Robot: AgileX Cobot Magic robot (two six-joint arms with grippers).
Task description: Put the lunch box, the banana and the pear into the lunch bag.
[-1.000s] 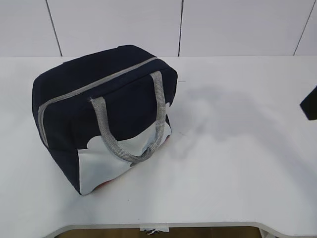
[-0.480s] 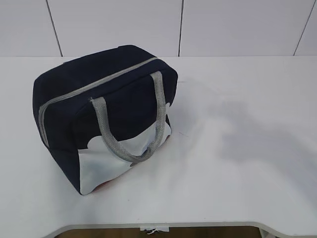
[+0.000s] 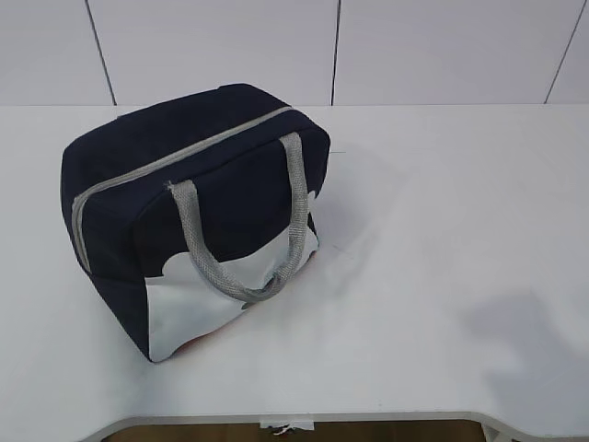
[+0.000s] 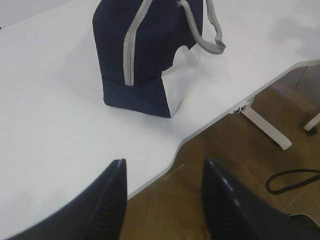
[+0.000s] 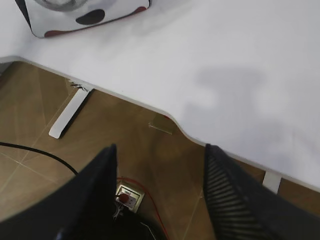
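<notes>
From the outside camera, the lunch bag (image 3: 193,216) is sitting on the white worktop (image 3: 442,230), and its grey zipper (image 3: 175,158) is looking shut all the way along. A second ago a dark bit of the right arm was peeking in at the right side, far from the bag; now it is gone, and only a soft shadow is lying on the worktop near the front corner. No lunch box, banana or pear is showing anywhere, so the packing is probably finished and the arms are backing off. The bag is soft dark-blue cloth, boxy with round corners, with white lower sides and one bumpy grey woven handle (image 3: 244,235) flopping down its front.

From the left wrist camera, the left pincer (image 4: 162,200) is hanging open and empty, off the front edge of the worktop, well away from the bag. Its fingers are ribbed and black.

From the right wrist camera, the right pincer (image 5: 160,195) is also spread open, holding nothing, over the brown floor (image 5: 40,145) in front of the bag. The bag's white bottom with a dark spot is just peeking in at the top corner.
</notes>
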